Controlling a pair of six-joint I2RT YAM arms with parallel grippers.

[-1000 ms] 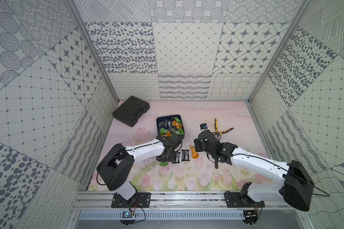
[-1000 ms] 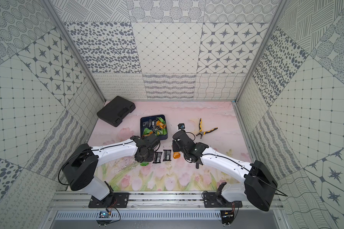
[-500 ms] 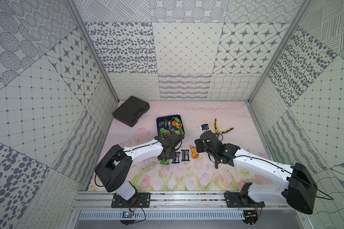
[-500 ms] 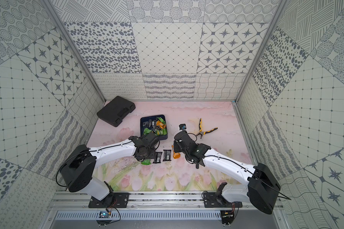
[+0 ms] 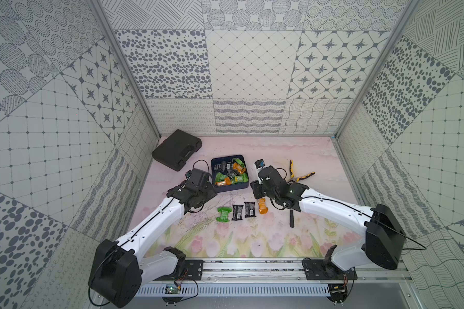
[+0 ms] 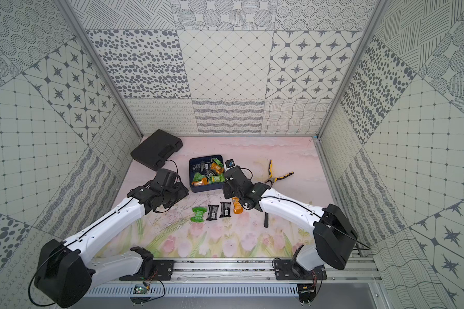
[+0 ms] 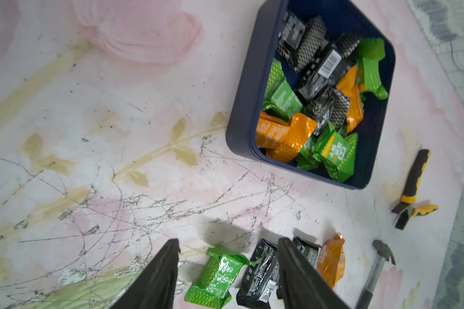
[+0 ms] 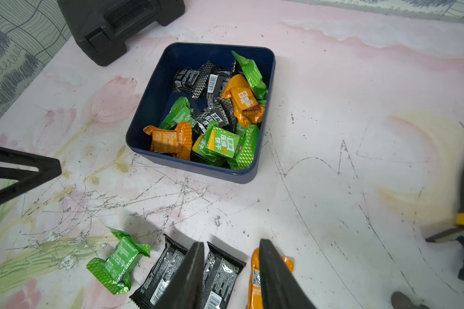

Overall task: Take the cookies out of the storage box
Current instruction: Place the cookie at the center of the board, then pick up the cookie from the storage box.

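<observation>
Where crinkly foil cookies (image 8: 206,120) heap, the rounded storage box (image 8: 152,107) seems plastic.

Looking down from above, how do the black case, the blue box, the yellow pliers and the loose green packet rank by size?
In a top view, largest to smallest:
1. black case
2. storage box
3. yellow pliers, long but thin
4. green cookie packet on the table
</observation>
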